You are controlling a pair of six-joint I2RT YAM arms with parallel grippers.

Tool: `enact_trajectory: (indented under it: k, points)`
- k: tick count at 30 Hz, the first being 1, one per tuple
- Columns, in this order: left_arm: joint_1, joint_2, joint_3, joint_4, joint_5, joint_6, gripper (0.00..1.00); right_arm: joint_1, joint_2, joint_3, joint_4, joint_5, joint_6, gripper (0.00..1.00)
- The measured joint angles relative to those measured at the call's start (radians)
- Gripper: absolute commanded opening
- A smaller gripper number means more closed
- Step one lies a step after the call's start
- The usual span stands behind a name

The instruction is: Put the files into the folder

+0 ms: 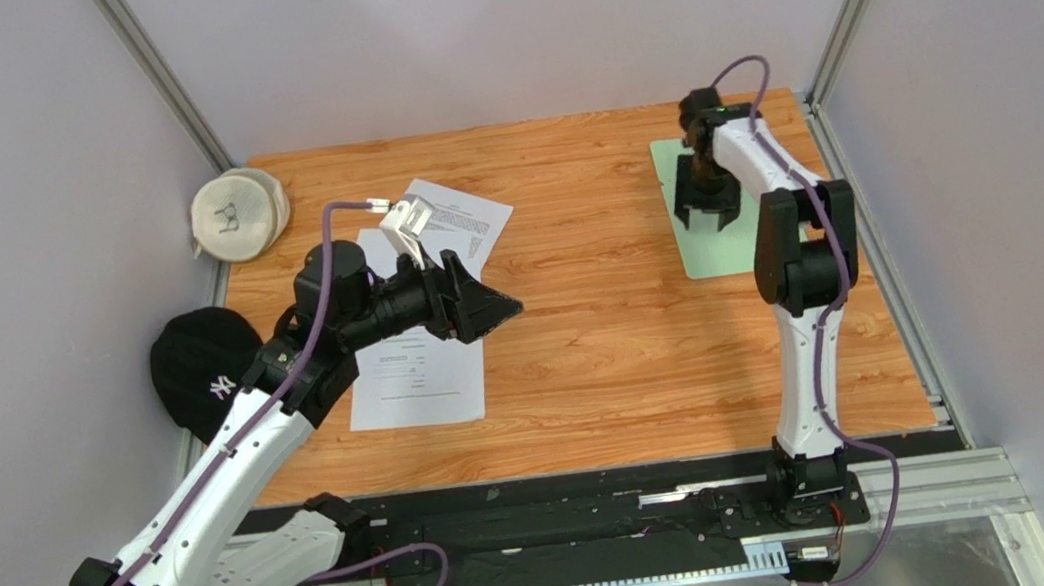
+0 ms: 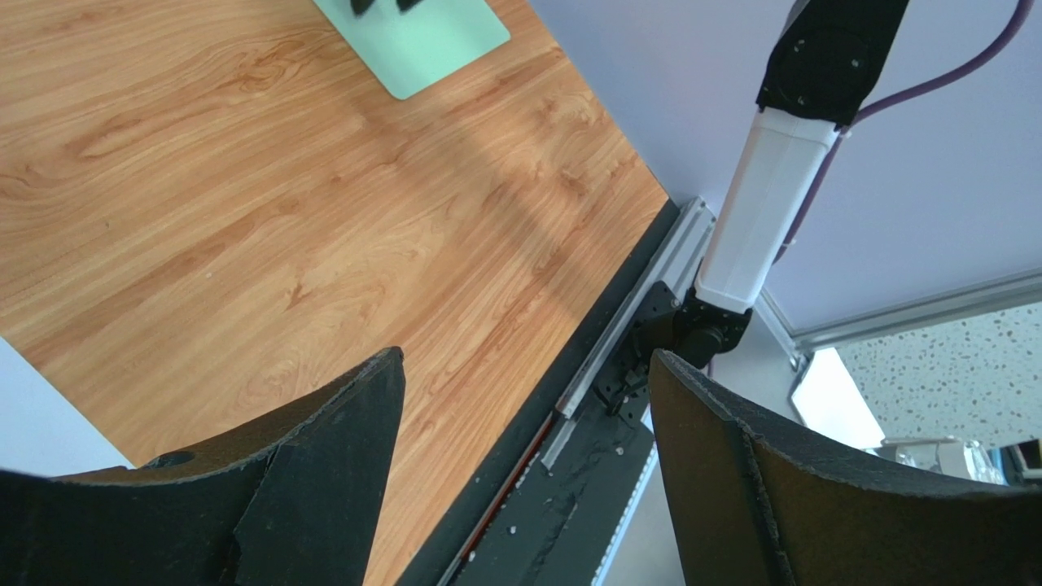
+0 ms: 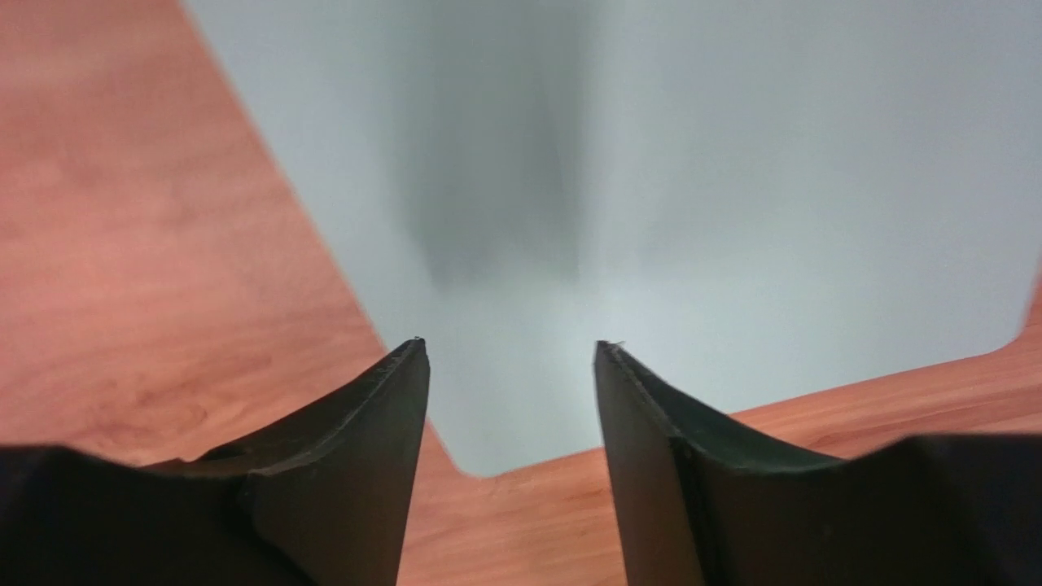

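Note:
The files are white printed sheets lying on the left half of the wooden table, one (image 1: 413, 376) under my left arm and another (image 1: 473, 218) behind it. A corner of a sheet (image 2: 37, 421) shows in the left wrist view. My left gripper (image 1: 503, 308) (image 2: 526, 357) hangs above the table just right of the sheets, open and holding nothing. The pale green folder (image 1: 702, 256) (image 2: 422, 43) (image 3: 734, 183) lies flat at the back right. My right gripper (image 1: 710, 219) (image 3: 511, 344) points down close over the folder's near corner, open with nothing between its fingers.
A white cap (image 1: 237, 213) sits at the back left corner and a black cap (image 1: 202, 369) at the table's left edge. Enclosure walls and metal posts close in the sides and back. The black base rail (image 1: 588, 519) runs along the near edge.

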Motion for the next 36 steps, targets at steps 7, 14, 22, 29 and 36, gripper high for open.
enact_trajectory:
  k: [7, 14, 22, 29, 36]
  points:
    - [0.000, 0.047, 0.000, 0.012, 0.004, 0.000, 0.82, -0.224, 0.059, 0.222, 0.158, 0.029, 0.072, 0.75]
    - [0.000, 0.090, -0.001, 0.033, 0.019, 0.000, 0.85, -0.287, 0.171, 0.310, 0.254, 0.033, 0.074, 0.78]
    - [-0.006, 0.104, -0.002, 0.036, 0.020, 0.001, 0.86, -0.289, 0.239, 0.311, 0.259, -0.008, 0.083, 0.88]
    - [-0.010, 0.105, -0.002, 0.040, 0.021, 0.000, 0.86, -0.308, 0.240, 0.309, 0.273, -0.020, 0.083, 0.90]
    - [-0.019, 0.132, -0.002, 0.050, 0.026, 0.000, 0.86, -0.330, 0.243, 0.315, 0.290, -0.065, 0.089, 0.93]
